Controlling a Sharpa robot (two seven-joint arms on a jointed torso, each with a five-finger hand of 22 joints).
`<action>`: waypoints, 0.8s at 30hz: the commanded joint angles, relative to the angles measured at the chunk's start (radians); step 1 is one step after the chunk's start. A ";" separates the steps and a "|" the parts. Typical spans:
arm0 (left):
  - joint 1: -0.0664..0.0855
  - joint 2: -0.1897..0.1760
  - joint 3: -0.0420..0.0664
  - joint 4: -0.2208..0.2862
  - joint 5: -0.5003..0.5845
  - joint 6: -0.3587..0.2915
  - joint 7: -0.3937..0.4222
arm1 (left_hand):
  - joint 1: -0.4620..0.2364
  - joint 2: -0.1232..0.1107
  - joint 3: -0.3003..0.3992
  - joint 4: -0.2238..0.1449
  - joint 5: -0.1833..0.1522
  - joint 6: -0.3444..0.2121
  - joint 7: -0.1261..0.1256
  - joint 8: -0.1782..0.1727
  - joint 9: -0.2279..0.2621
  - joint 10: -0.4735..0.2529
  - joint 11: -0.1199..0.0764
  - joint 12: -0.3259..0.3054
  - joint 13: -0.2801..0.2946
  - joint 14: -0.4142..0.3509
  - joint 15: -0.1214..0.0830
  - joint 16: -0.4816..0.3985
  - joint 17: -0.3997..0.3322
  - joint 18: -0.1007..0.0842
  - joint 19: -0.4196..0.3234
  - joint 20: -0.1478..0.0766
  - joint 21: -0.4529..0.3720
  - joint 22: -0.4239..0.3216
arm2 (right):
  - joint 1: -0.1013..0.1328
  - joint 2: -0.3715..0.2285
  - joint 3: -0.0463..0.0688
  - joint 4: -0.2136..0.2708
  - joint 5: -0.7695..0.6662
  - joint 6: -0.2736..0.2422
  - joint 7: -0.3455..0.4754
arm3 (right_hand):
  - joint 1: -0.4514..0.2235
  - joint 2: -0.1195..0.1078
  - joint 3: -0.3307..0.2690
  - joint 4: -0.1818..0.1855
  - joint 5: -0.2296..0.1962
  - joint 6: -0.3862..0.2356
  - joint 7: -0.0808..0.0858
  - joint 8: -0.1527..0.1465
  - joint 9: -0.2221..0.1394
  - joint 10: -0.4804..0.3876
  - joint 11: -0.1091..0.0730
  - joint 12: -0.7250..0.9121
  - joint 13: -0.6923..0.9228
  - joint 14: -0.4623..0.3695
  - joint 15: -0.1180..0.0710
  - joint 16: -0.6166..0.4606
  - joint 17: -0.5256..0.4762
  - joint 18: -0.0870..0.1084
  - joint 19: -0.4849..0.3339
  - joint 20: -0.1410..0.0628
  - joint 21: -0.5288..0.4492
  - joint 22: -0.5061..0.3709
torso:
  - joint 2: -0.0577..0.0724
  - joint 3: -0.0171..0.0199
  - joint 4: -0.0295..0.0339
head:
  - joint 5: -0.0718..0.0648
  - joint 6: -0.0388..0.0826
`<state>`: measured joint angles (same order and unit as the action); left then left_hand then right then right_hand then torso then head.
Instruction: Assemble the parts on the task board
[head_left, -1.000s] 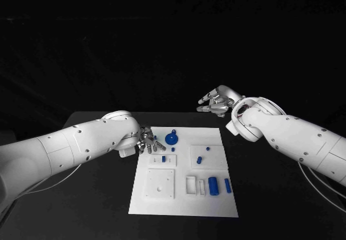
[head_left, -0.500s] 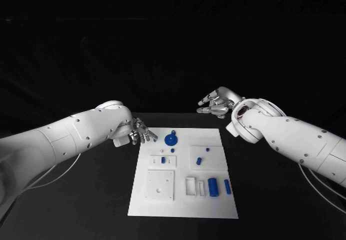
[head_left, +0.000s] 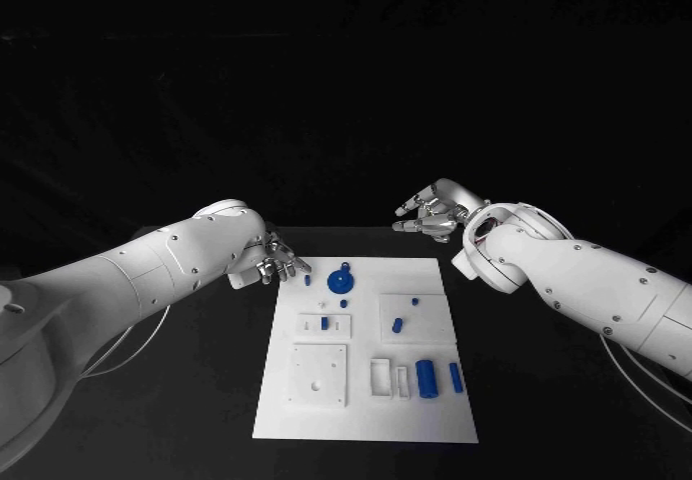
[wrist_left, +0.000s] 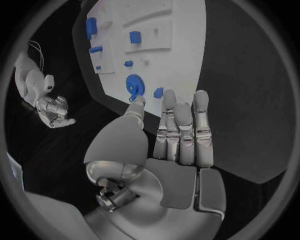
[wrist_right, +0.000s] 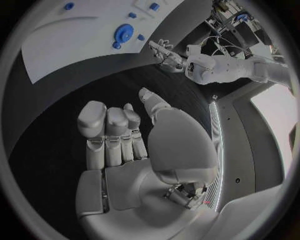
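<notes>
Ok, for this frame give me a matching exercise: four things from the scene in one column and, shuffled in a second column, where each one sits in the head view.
Things:
1. left hand
2. right hand
3. round blue part
4. large blue cylinder

Places:
A. lying on the near right part of the task board
B. raised beyond the board's far right corner, holding nothing
C. on the far part of the board, near its far left corner
D. beside the board's far left corner, fingers apart, holding nothing

Pairs: 1-D, 2-B, 3-C, 4-A
</notes>
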<state>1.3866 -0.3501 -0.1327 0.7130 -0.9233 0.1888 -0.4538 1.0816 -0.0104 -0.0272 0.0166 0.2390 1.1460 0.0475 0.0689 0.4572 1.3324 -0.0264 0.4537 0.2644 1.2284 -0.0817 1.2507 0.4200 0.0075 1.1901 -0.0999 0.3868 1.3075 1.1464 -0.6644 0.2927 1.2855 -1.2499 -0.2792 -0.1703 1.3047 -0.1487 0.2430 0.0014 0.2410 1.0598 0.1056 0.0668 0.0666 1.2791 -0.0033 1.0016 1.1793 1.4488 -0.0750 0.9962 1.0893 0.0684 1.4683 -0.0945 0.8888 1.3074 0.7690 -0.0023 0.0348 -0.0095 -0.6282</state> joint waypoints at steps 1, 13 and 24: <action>-0.003 0.012 0.001 -0.020 0.000 0.008 0.033 | -0.001 0.004 -0.002 0.000 -0.003 0.000 0.001 -0.002 -0.015 0.002 0.005 -0.004 -0.002 0.002 0.005 -0.002 0.001 0.012 0.003 0.002 -0.005 0.019 | 0.002 -0.002 0.001 0.007 -0.002 -0.006 -0.003 | -0.004 0.003 -0.002 0.003 0.005 -0.008 0.001 -0.004 -0.001 -0.002 0.002 -0.001 -0.002 0.001 0.004 -0.001 0.001 0.014 0.030 0.006 0.001 0.115 | 0.008 0.0003 -0.0008 | -0.005 0.002; -0.033 0.037 0.001 -0.062 0.026 -0.016 0.058 | -0.008 0.006 -0.003 0.008 -0.005 -0.011 0.006 -0.002 -0.047 -0.002 0.009 -0.006 -0.004 0.001 0.008 -0.005 0.003 0.013 0.003 0.005 -0.008 0.019 | 0.007 -0.003 0.001 0.019 -0.002 -0.009 -0.003 | -0.004 0.003 -0.001 0.005 0.003 -0.008 0.001 -0.004 -0.001 -0.001 0.001 -0.001 -0.002 0.002 0.004 -0.002 0.001 0.014 0.030 0.006 0.000 0.115 | 0.026 0.0029 -0.0047 | -0.008 0.012; -0.037 0.042 0.001 -0.077 0.060 -0.042 0.076 | -0.019 -0.012 0.009 0.044 -0.030 -0.027 0.012 -0.002 -0.064 -0.011 0.013 -0.006 -0.004 0.001 0.011 -0.007 0.003 0.017 0.006 0.008 -0.012 0.019 | 0.008 -0.001 0.001 0.020 -0.002 -0.010 -0.004 | -0.004 0.003 -0.001 0.005 0.003 -0.008 0.001 -0.004 -0.001 -0.001 0.001 -0.001 -0.002 0.002 0.004 -0.002 0.001 0.014 0.030 0.006 0.000 0.115 | 0.026 0.0029 -0.0039 | -0.009 0.012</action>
<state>1.3511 -0.3119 -0.1316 0.6363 -0.8867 0.1648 -0.4001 1.0660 -0.0163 -0.0178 0.0544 0.2121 1.1287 0.0586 0.0731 0.3931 1.3255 -0.0194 0.4537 0.2611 1.2324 -0.0779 1.2507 0.4225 0.0075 1.1935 -0.0965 0.3790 1.3074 1.1537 -0.6665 0.2930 1.3039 -1.2499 -0.2871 -0.1754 1.3047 -0.1487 0.2430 0.0014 0.2410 1.0602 0.1052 0.0668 0.0666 1.2791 -0.0033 1.0016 1.1785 1.4488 -0.0750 0.9962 1.0891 0.0684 1.4683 -0.0944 0.8889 1.3074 0.7941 0.0007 0.0306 -0.0183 -0.6153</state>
